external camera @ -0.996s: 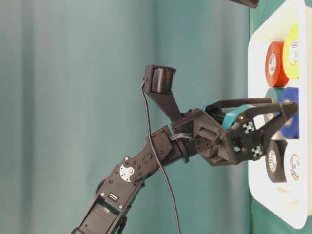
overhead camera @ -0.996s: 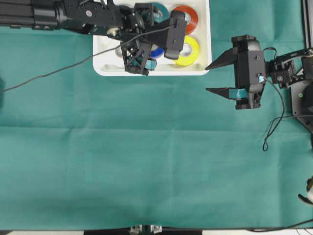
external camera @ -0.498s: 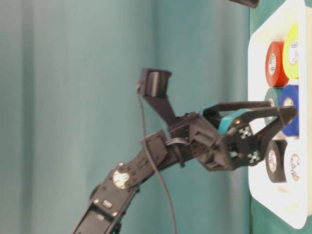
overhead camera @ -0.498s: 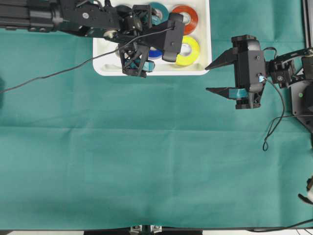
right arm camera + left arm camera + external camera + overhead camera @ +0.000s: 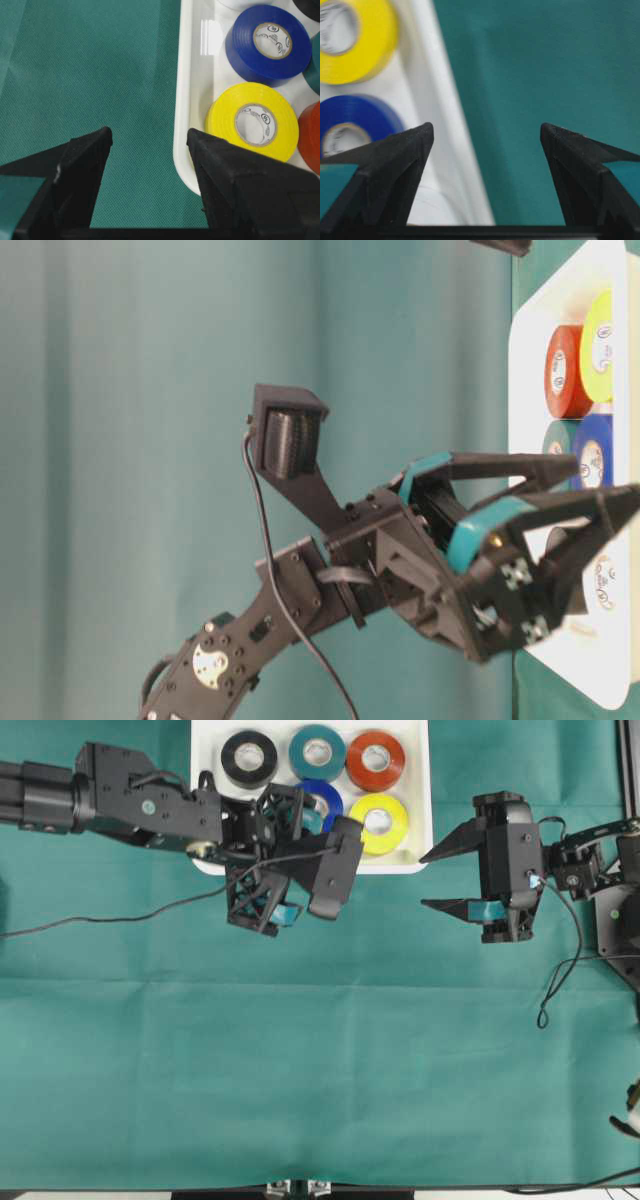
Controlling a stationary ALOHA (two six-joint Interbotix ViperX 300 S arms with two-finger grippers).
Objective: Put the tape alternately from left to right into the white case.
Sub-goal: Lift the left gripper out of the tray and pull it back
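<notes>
The white case [image 5: 410, 866] lies at the top middle of the green cloth. In it are black [image 5: 249, 758], teal [image 5: 317, 752], orange-red [image 5: 376, 760], blue [image 5: 322, 796] and yellow [image 5: 378, 823] tape rolls. The white roll [image 5: 605, 582] shows at table level; my left arm covers it from above. My left gripper [image 5: 287, 860] hangs wide open and empty above the case's front rim [image 5: 451, 125]. My right gripper [image 5: 428, 880] stands open and empty just right of the case, with the yellow roll [image 5: 250, 122] beside its right finger.
A black cable [image 5: 120, 915] trails from the left wrist across the cloth to the left edge. The right arm's base and a looping cable [image 5: 560, 970] sit at the right edge. Bare green cloth [image 5: 320, 1060] covers the front half of the table.
My left gripper has lifted out of the case and drawn back toward the front rim, still wide open, uncovering the black roll. The right arm has not moved.
</notes>
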